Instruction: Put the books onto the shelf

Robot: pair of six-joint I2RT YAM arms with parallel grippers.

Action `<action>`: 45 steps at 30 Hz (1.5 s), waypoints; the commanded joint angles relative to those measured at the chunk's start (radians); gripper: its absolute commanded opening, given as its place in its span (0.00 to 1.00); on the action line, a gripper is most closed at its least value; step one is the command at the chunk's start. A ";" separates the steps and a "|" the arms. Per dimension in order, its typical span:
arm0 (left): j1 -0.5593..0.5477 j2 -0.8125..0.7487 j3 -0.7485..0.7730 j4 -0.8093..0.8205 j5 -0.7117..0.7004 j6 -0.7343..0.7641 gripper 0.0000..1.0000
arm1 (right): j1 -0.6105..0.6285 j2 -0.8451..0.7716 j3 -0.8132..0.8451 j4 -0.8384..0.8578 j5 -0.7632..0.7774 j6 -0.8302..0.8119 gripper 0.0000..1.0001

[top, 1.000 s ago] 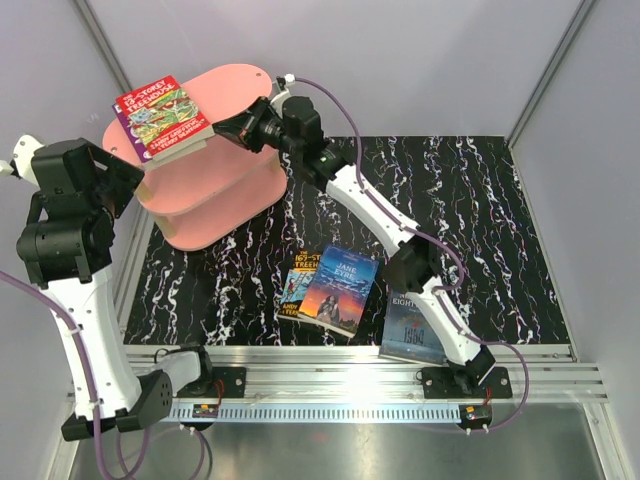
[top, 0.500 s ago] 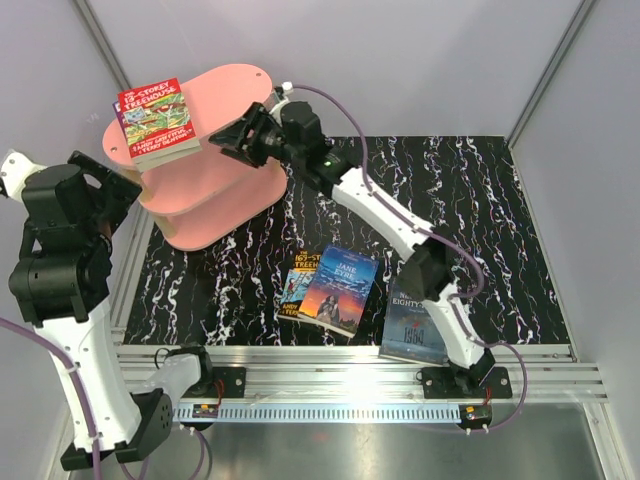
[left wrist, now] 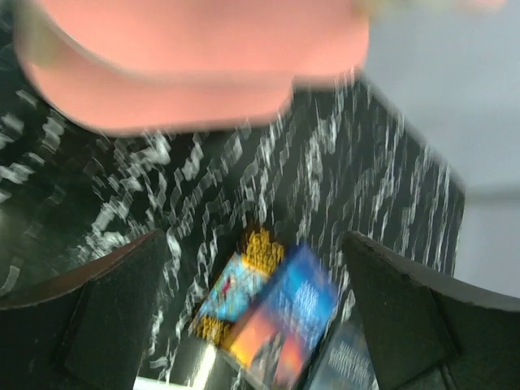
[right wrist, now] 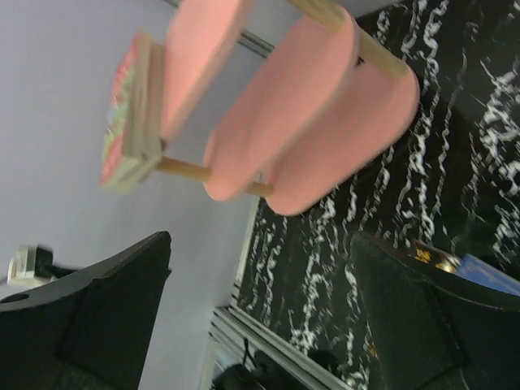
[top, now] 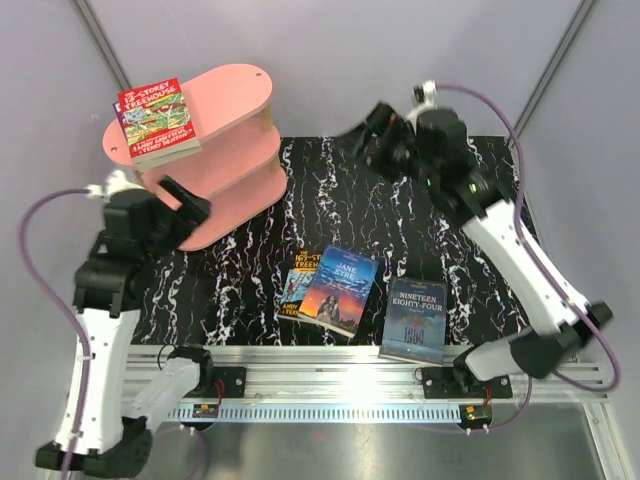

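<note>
Books: red cartoon Treehouse [top: 155,120] lying flat on the top oval board of the pink shelf [top: 230,90], overhanging its left end; Jane Eyre [top: 340,290] overlapping the blue-yellow Treehouse [top: 297,285] on the black, white-veined tabletop [top: 250,290]; Nineteen Eighty-Four [top: 415,320] lying just to their right. Left claw [top: 180,200]: hovering high beside the shelf, jaws gaping, gripping nothing. Right claw [top: 368,140]: hanging raised to the right of the shelf, jaws spread wide, empty. Joining the smooth boards: pale wooden posts [right wrist: 183,169]
</note>
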 commanded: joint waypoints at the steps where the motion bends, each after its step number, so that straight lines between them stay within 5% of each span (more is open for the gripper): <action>1: -0.249 -0.010 -0.197 0.207 0.028 -0.032 0.93 | 0.013 -0.128 -0.310 -0.195 0.079 -0.059 1.00; 6: -0.503 0.123 -0.352 0.341 0.054 0.053 0.99 | -0.004 -0.217 -0.582 -0.279 0.026 -0.003 1.00; 22: -0.543 0.666 -0.339 0.591 0.389 0.234 0.99 | -0.004 0.017 -0.849 -0.046 -0.226 0.049 1.00; 29: -0.545 0.786 -0.380 0.615 0.457 0.289 0.99 | -0.004 0.120 -0.854 -0.026 -0.223 0.038 0.99; 35: -0.552 0.833 -0.425 0.743 0.680 0.281 0.99 | -0.004 0.195 -0.897 0.049 -0.246 0.052 0.97; 38: -0.554 0.861 -0.451 0.853 0.904 0.233 0.99 | -0.004 0.243 -0.917 0.105 -0.269 0.063 0.91; 41: -0.565 0.880 -0.455 0.869 0.945 0.231 0.99 | -0.006 0.287 -0.920 0.154 -0.286 0.069 0.84; 45: -0.568 0.878 -0.468 0.847 0.971 0.248 0.99 | -0.006 0.333 -0.920 0.202 -0.297 0.076 0.53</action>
